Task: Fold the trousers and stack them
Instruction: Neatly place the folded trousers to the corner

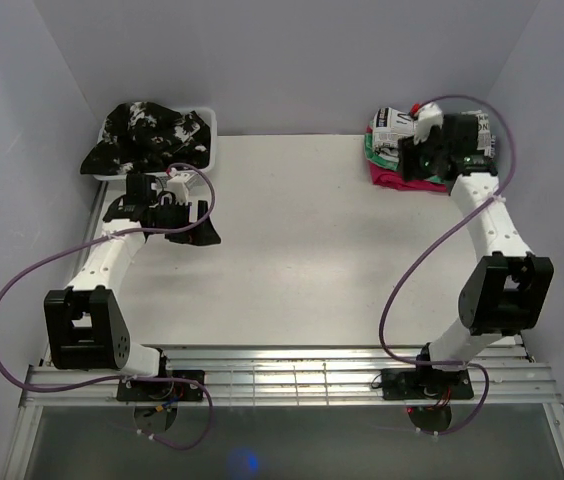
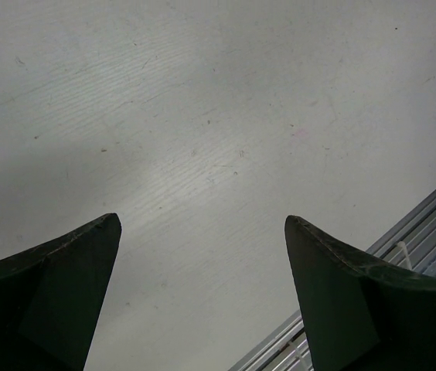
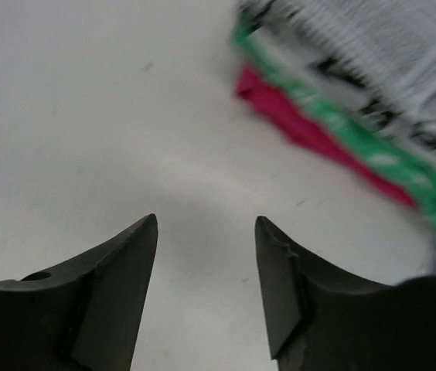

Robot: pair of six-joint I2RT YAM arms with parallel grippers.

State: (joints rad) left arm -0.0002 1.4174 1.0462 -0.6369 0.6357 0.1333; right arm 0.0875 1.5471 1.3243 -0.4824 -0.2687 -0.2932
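The trousers (image 1: 394, 124), white with black newspaper print, lie folded on top of a stack at the back right of the table. In the right wrist view they are blurred at the upper right (image 3: 392, 46). My right gripper (image 1: 413, 160) is open and empty, just in front of the stack and well above the table; in its own view (image 3: 206, 220) the stack lies ahead to the right. My left gripper (image 1: 205, 226) is open and empty over bare table at the left (image 2: 202, 220).
Under the trousers lie a folded green-and-white cloth (image 3: 357, 139) and a pink cloth (image 3: 295, 124). A white bin (image 1: 215, 140) at the back left holds a black garment with white splotches (image 1: 147, 135). Metal rails (image 1: 292, 375) run along the near edge. White walls enclose the table.
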